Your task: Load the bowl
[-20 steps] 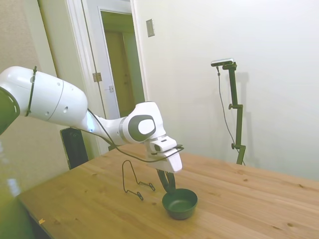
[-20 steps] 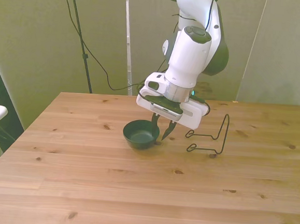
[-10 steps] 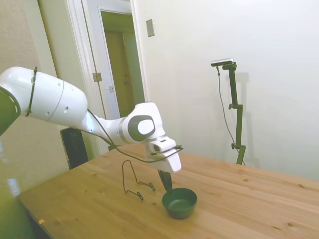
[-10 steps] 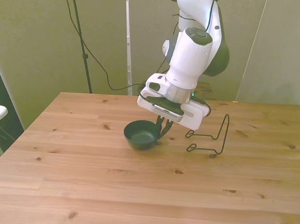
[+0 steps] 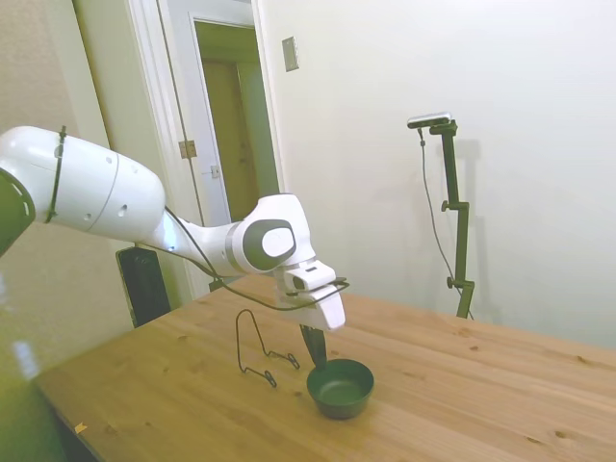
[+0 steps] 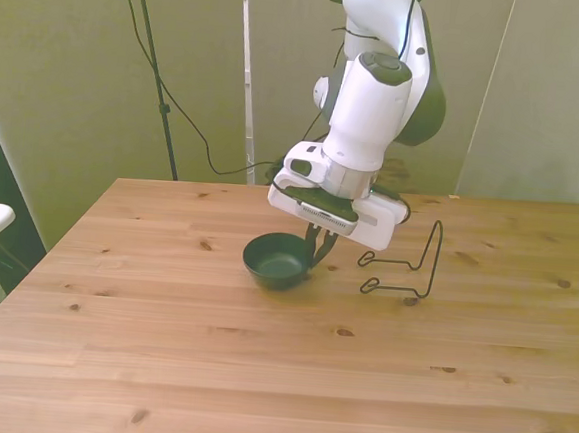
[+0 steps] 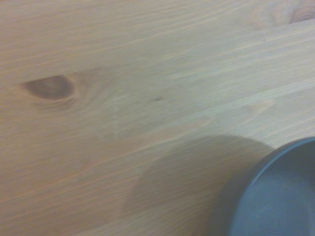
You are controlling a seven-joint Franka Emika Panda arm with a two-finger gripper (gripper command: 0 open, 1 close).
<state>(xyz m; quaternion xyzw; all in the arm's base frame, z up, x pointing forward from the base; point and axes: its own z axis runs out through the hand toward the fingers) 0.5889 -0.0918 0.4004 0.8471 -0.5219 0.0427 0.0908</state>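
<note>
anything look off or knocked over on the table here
Nothing stands out. The dark green bowl sits level and looks empty, with the gripper shut on its rim on the side nearer the wire rack. The rack stands upright beside it on the wooden table. No spills or damage visible.

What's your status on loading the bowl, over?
Gripper shut on bowl rim, just off table. Wire rack empty, on the front view's right. Nothing between, over.

Wooden table (image 6: 257, 374) carries dark green bowl (image 6: 275, 261) and, just beside it, black wire rack (image 6: 406, 266)
</note>
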